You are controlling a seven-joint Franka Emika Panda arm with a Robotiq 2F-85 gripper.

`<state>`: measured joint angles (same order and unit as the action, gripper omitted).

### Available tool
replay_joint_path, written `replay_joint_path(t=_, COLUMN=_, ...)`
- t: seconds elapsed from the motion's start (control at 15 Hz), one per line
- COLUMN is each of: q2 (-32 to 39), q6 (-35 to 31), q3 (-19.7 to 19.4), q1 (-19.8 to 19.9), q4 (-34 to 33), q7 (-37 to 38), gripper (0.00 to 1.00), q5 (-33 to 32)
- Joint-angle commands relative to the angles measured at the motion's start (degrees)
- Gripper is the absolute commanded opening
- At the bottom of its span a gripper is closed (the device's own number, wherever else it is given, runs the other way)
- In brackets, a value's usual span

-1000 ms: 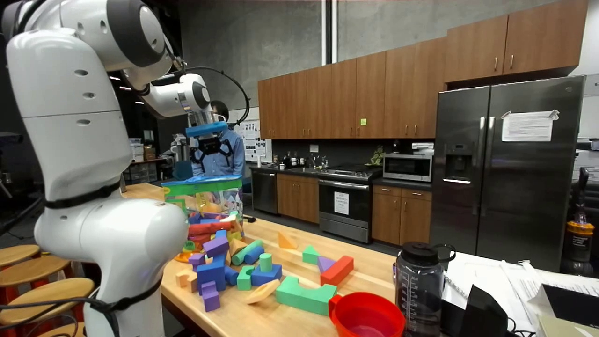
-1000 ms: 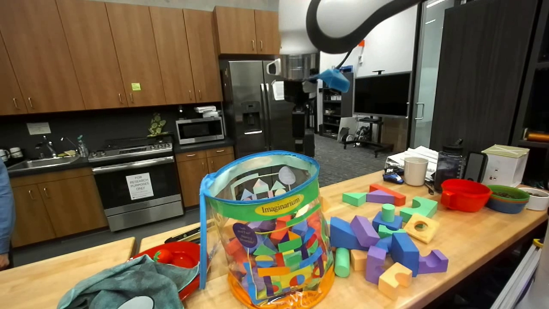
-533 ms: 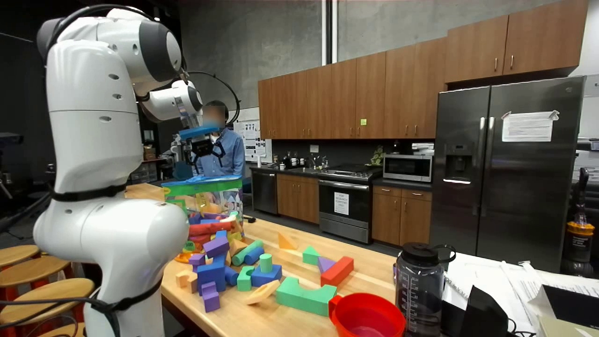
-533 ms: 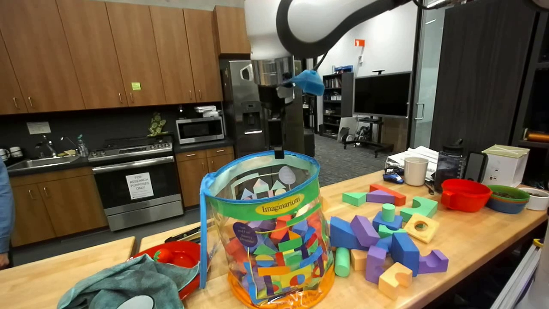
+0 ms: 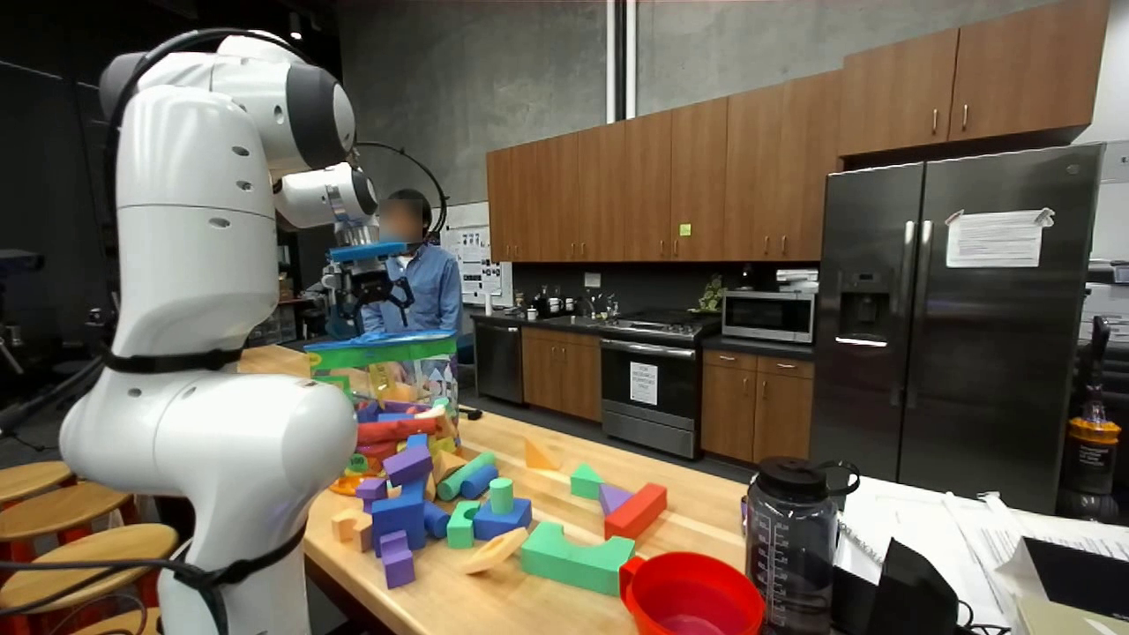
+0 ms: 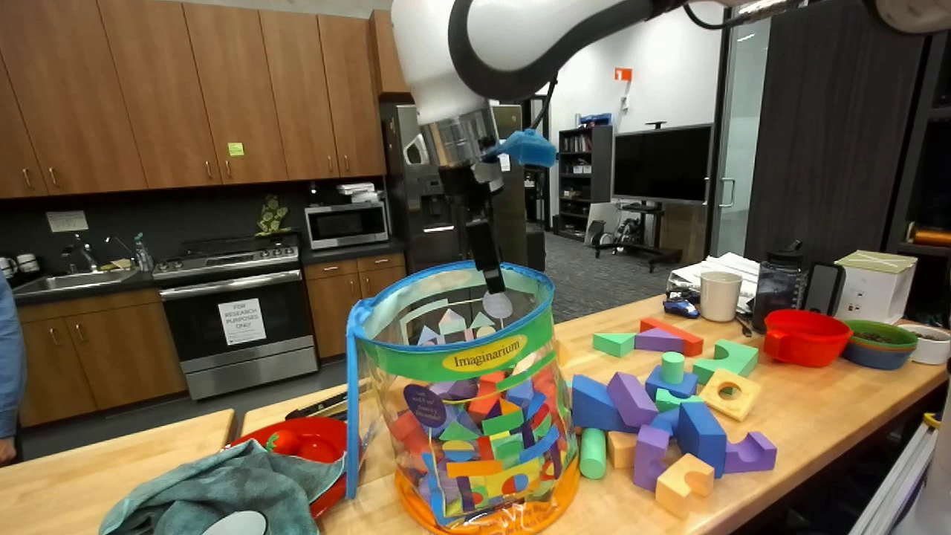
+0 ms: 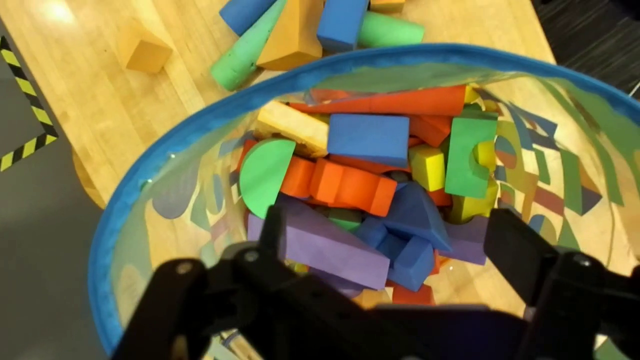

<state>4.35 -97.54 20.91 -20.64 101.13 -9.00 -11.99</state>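
Far left, at the edge of an exterior view: a person (image 6: 10,349) in a blue shirt, sleeve and hand in sight. Next, a crumpled grey-green cloth (image 6: 208,487) overlapping a red plate (image 6: 323,443) that carries a strawberry (image 6: 282,443). Just beside it stands the clear bag (image 6: 401,364), upright, mouth wide, green band lettered "Imaginarium", coloured blocks (image 7: 367,137) heaped in its lower part. Over that mouth hangs the black gripper (image 7: 389,226), slightly tilted, at the end of the white arm (image 6: 513,33); jaws spread wide, gripping nothing. Whether it dips under the rim, I cannot tell. From the wrist, looking down, left to right: a green half-round (image 7: 265,175), a long purple block (image 7: 332,245), an orange block (image 7: 350,186), a blue wedge (image 7: 417,215), all lower down in the bag. Right of the bag, loose on the wooden table (image 6: 832,405): a green cylinder (image 6: 593,453) on its side, a tilted purple block (image 6: 631,400), a small green peg (image 6: 672,368) upright on a blue slab (image 6: 688,385). Farther right, a white mug (image 6: 720,297), a dark water bottle (image 6: 776,297), a red cup (image 6: 810,351), then a green bowl (image 6: 906,340) nested in a blue bowl (image 6: 880,360), a white box (image 6: 878,291) behind them.
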Motion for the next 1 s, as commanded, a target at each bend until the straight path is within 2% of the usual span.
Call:
replay_joint_path(t=0.0, q2=1.37, q6=5.01, q3=0.29, q1=-0.70, q4=-2.14, q7=-2.95, gripper=1.00, q5=0.22)
replay_joint_path(t=0.2, q2=1.23, q6=4.64, q3=0.67, q1=-1.17, q4=-1.55, q7=-4.20, gripper=1.00, q5=-0.26)
replay_joint_path(t=0.67, q2=1.86, q6=-3.20, q3=2.11, q1=-2.46, q4=-0.63, q7=-5.48, gripper=1.00, q5=2.86)
replay_joint_path(t=0.93, q2=3.84, q6=-7.81, q3=1.86, q1=-2.95, q4=-0.60, q7=-3.45, gripper=1.00, q5=1.33)
